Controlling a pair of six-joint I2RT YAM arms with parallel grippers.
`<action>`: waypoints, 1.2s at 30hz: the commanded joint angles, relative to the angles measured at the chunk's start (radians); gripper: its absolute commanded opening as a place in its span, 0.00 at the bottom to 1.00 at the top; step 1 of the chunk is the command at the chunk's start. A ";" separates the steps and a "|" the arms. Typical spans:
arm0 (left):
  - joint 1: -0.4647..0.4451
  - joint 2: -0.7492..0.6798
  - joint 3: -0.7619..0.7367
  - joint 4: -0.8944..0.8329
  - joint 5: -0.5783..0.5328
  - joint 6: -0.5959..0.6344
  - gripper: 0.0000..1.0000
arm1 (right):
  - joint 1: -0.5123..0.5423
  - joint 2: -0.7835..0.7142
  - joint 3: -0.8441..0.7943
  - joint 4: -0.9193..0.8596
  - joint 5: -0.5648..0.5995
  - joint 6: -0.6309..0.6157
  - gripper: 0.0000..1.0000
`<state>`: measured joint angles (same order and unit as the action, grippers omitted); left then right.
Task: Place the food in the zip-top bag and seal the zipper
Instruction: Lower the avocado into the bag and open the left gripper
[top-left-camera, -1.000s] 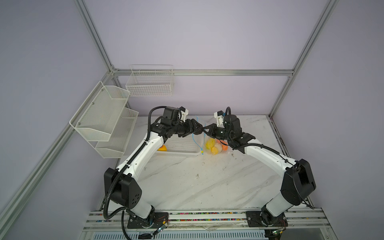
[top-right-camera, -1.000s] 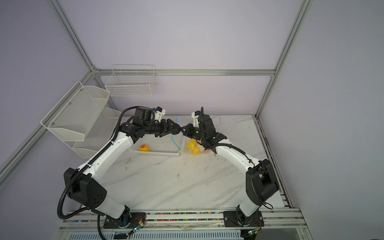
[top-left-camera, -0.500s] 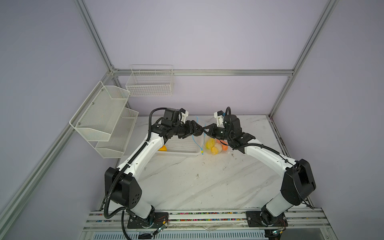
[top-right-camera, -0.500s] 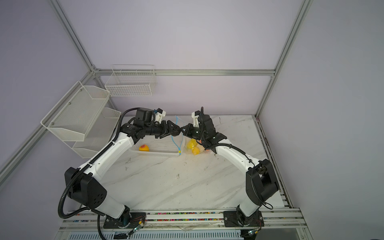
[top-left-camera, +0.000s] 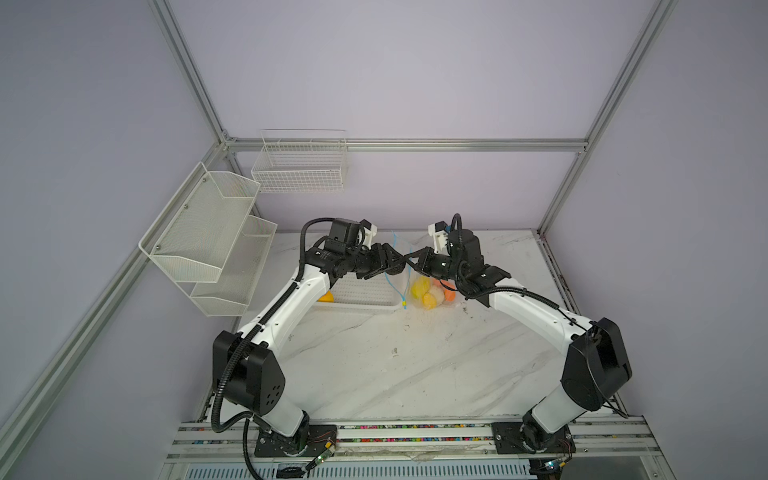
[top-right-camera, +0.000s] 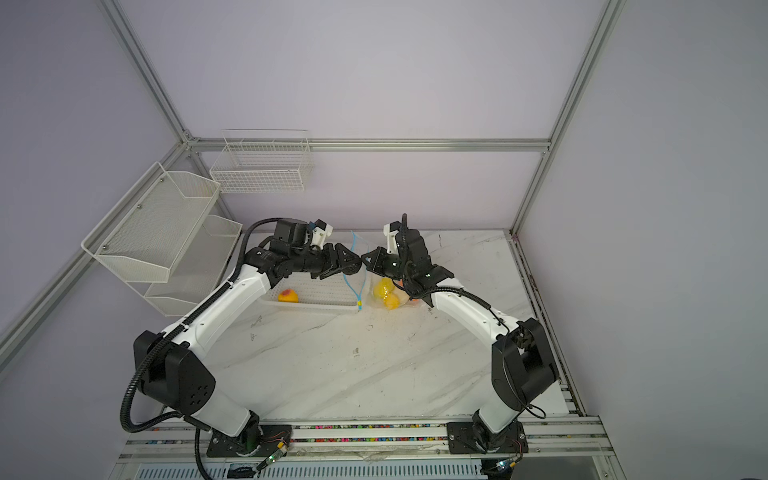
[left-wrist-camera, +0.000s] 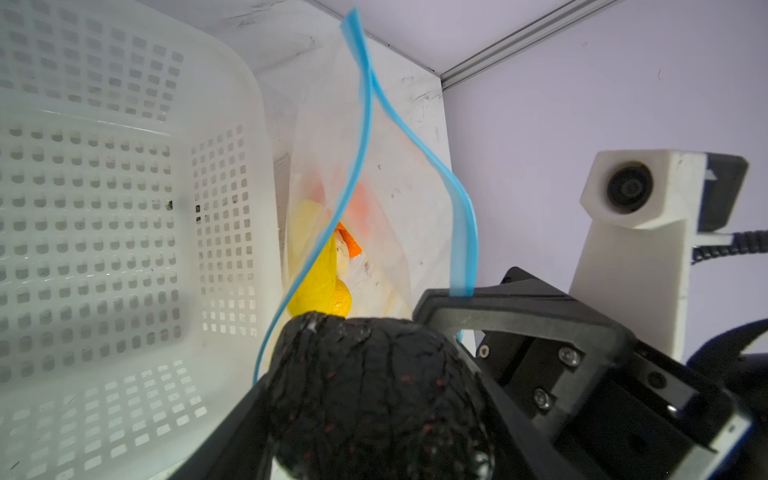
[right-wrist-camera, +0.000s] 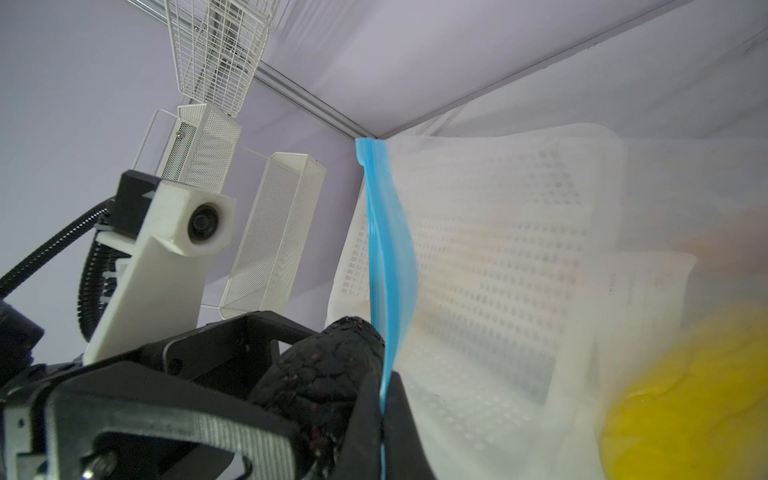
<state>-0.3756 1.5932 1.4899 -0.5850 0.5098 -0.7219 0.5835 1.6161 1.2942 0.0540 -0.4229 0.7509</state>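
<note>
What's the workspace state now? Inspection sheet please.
Surface: white marbled tabletop, scuffed, with dark specks.
Job's things: zip-top bag mouth open, zipper strips parted; yellow and orange food inside; dark food at the mouth; one orange-yellow fruit in the white basket.
Clutter: nothing seen.
Grippers: left gripper shut on the dark food; right gripper shut on the zipper.
Cables: black conduit along the left arm; thin cable along the right arm.
Surroundings: wire basket and two-tier mesh shelf on lilac walls; aluminium frame.
</note>
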 joint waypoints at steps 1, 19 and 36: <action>0.000 -0.004 -0.033 0.040 -0.006 0.013 0.67 | 0.004 -0.018 0.028 0.000 0.001 0.005 0.00; 0.013 0.017 -0.039 0.031 -0.008 0.026 0.67 | 0.004 -0.010 0.041 -0.003 0.000 0.009 0.00; 0.015 0.031 -0.033 0.029 -0.007 0.027 0.67 | 0.006 0.004 0.060 -0.002 -0.006 0.010 0.00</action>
<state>-0.3660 1.6310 1.4807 -0.5850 0.4934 -0.7143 0.5835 1.6161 1.3163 0.0429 -0.4248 0.7509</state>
